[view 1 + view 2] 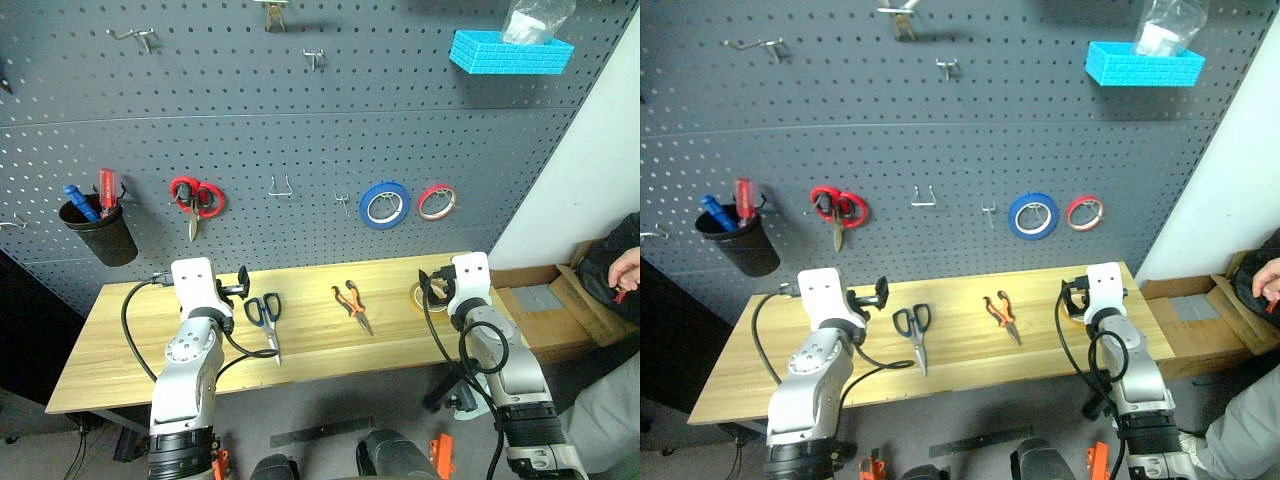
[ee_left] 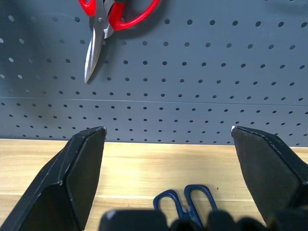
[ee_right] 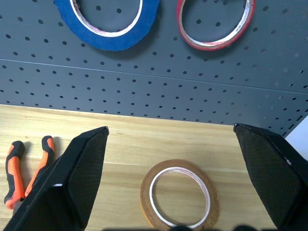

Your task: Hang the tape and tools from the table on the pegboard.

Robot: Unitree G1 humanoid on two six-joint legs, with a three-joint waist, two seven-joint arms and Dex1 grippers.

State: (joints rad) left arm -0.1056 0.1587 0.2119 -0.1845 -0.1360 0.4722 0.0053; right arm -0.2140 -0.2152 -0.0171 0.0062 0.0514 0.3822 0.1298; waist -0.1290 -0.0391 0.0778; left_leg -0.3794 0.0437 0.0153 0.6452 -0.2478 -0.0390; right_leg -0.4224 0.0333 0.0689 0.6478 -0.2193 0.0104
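Both fingers of the right gripper (image 3: 175, 180) stand wide apart and hold nothing. Below them, flat on the table (image 1: 320, 340), lies the tape (image 3: 179, 195), a thin yellow ring. It sits well below the fingertips, with its hole facing up. The pegboard (image 1: 300, 120) rises behind it, and the blue ring (image 3: 108, 21) and the red ring (image 3: 216, 24) hang there already.

The left gripper (image 2: 168, 178) is wide open too, and empty. The dark blue scissors (image 1: 267, 320) lie on the table well below it and a bit toward the middle. Their handles point at the pegboard and their blades point back at the robot.

The pliers (image 1: 353, 305) lie in the middle of the table, between the two arms, a little nearer the right one. Their orange handles point toward the pegboard and the nose points toward the robot.

I think the tape is the easy one to grab first, because the right arm is lined up with it. But a flat ring is hard to pinch from the side, so the fingers would need to tip down over its rim. An empty hook (image 1: 343, 203) waits on the pegboard beside the blue ring.
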